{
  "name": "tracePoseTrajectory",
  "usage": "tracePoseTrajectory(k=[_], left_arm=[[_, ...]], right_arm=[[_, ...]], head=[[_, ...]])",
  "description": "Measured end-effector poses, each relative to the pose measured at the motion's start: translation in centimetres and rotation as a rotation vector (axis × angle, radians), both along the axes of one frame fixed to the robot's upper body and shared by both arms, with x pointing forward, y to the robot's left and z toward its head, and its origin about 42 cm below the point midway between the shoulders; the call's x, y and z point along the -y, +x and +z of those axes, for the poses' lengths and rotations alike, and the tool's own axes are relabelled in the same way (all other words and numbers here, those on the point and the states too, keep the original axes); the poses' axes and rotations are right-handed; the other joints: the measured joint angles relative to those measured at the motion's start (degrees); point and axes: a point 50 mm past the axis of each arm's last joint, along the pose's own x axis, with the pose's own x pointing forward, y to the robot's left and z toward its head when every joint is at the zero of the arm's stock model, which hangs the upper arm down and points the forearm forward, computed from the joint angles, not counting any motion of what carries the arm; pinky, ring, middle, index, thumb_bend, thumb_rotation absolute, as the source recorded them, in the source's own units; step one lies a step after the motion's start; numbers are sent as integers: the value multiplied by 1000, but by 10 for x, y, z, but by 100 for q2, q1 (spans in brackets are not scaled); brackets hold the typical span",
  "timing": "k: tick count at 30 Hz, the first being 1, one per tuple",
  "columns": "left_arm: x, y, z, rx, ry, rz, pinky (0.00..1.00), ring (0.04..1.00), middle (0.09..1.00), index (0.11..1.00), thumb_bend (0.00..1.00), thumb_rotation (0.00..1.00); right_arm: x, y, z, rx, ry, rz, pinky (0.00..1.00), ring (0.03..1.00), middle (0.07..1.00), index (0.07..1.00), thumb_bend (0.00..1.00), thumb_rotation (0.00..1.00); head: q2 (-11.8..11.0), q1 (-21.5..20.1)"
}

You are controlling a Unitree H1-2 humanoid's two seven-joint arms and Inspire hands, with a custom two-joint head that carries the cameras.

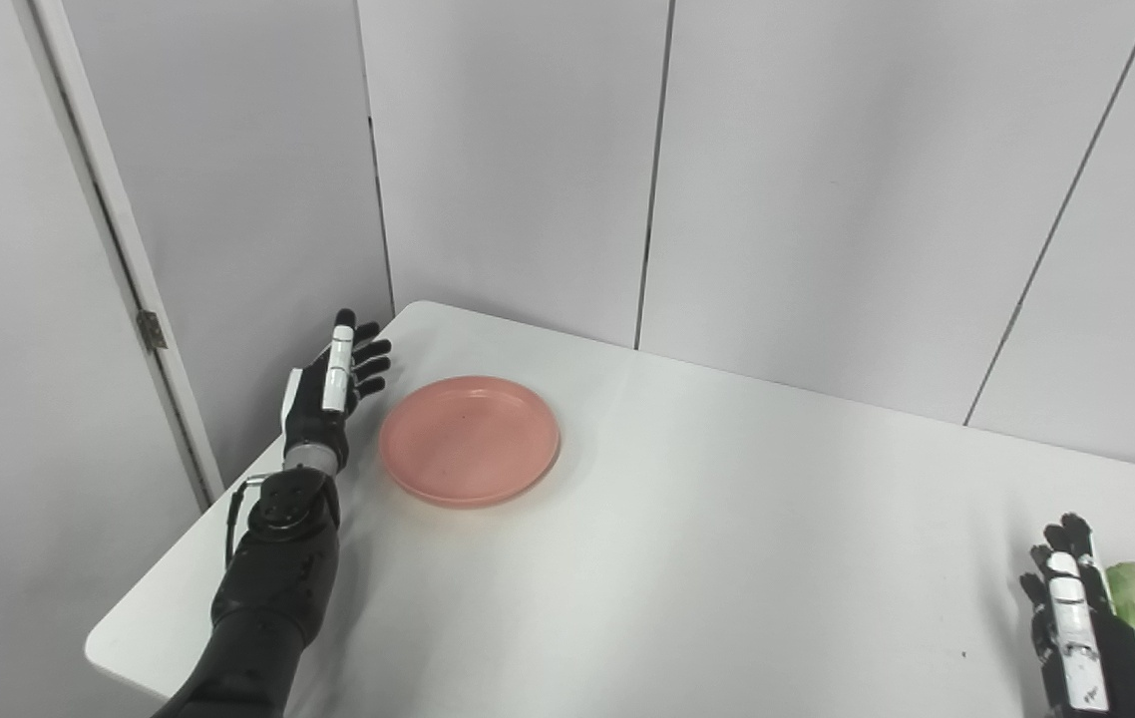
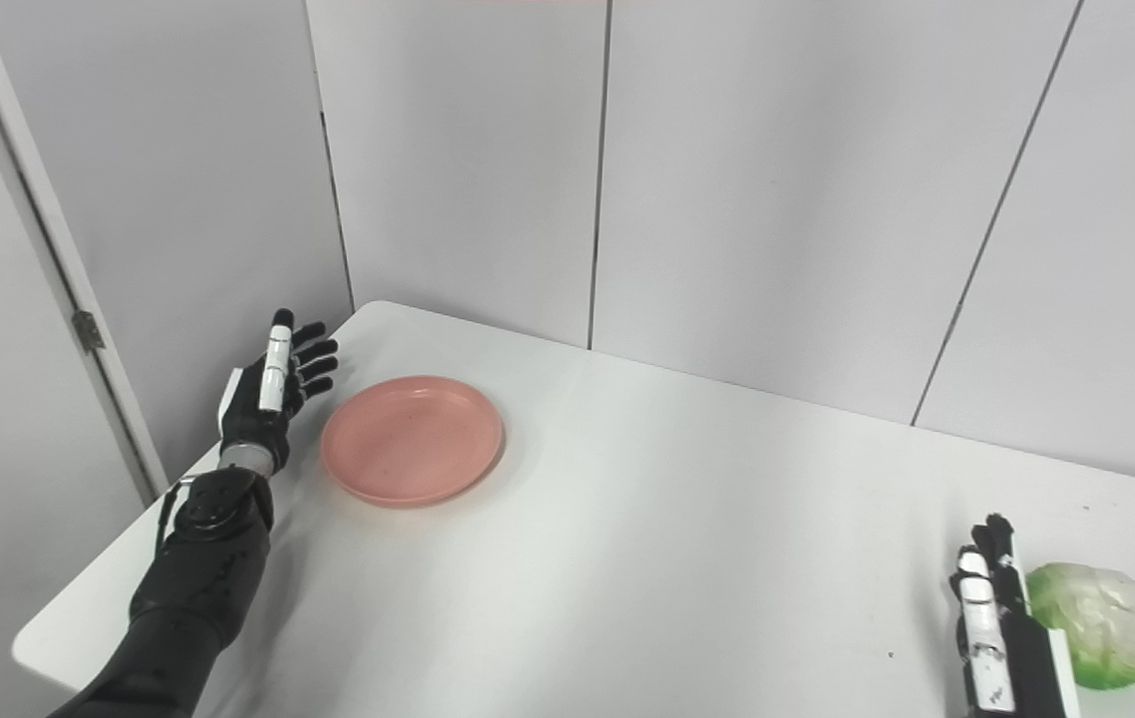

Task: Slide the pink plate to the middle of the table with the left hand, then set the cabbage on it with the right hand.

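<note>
Two hands waited at opposite sides of the white bench point(image 1: 687, 519). The left hand point(image 1: 333, 389) stood edge-up with its fingers spread wide and holding nothing, just beside the pink plate point(image 1: 469, 439), apart from its rim, near the bench's far left corner. The right hand point(image 2: 1001, 628) stood upright and empty, fingers extended, close beside the cabbage point(image 2: 1101, 623) at the near right edge; whether they touched could not be told. The plate held nothing. Sliding seemed the step in hand: the left hand would do well to set its palm low against the plate's outer rim and push evenly toward the bench's middle, keeping the plate flat so it neither tips nor spins.
</note>
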Motion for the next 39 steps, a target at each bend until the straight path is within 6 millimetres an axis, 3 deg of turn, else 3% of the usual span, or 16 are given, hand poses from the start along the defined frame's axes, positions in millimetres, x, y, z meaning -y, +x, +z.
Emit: tracePoseTrajectory(k=[13,14,21,28,35,39], left_arm=[[18,3,-12,35,-13,-30,835,824,792,768,774,1000],[19,3,-12,42,-21,-35,835,824,790,768,768,1000],[40,7,-15,76,-45,-71,807,801,773,752,765,1000],[74,13,-11,94,-114,-143,822,806,777,752,764,1000],[97,17,-9,98,-168,-225,786,794,778,768,778,1000],[111,20,-9,90,-164,-270,819,822,798,787,783,1000]], right_arm=[[-3,-2,7,24,-1,-12,1000,1000,1000,1000,421,873],[-2,-2,7,26,0,-12,1000,1000,1000,1000,420,840],[-2,-2,6,23,7,-5,1000,1000,1000,1000,398,859],[-2,-2,7,17,-1,-1,1000,1000,1000,1000,435,877],[-2,-2,6,3,2,-2,1000,1000,1000,1000,448,858],[-3,-2,6,2,-10,-1,1000,1000,1000,1000,460,858]], head=[[70,35],[70,35],[88,53],[123,53],[175,-26],[220,-96]])
